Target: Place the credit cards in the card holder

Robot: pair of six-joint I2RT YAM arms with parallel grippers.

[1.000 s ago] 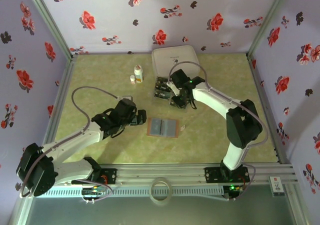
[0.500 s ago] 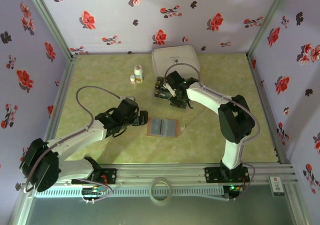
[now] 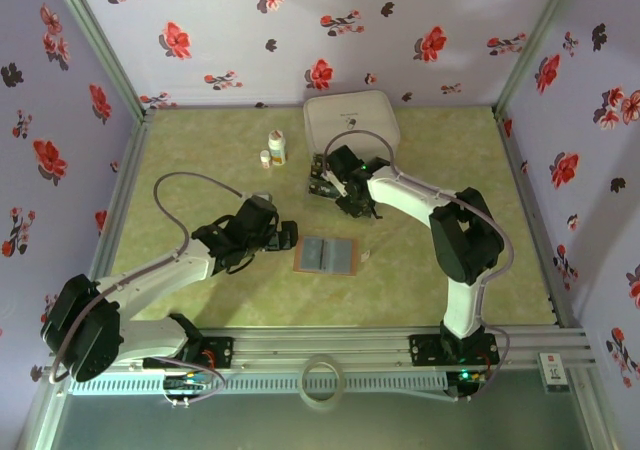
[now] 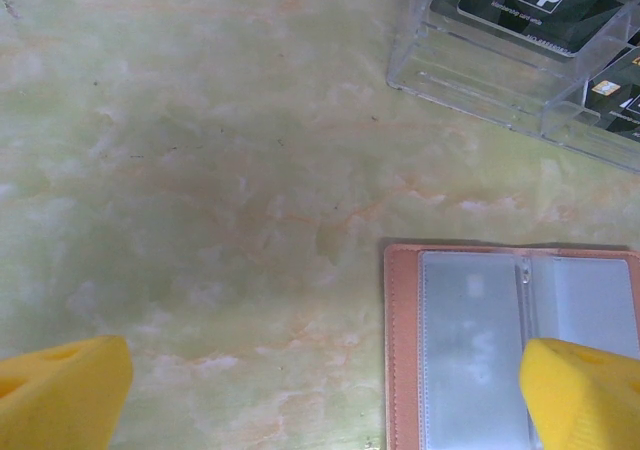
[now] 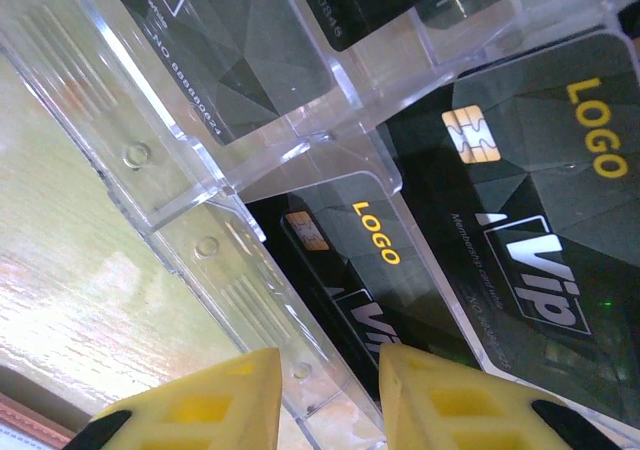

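Our right gripper (image 5: 325, 400) is the one nearer the credit cards (image 5: 520, 220). The cards lie in a clear tray (image 5: 200, 240). The closest card starts at the fingertips and runs off toward 11 o'clock. The yellow fingers stand a small gap apart with the tray's wall between them. We cannot tell if they pinch anything. The card holder (image 3: 326, 255) lies open at 6 o'clock from that gripper. Our left gripper (image 3: 285, 235) is spread wide at the holder's 10 o'clock.

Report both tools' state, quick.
Left tool: open, empty.
Right tool: narrow gap over the tray edge; whether it grips cannot be told.
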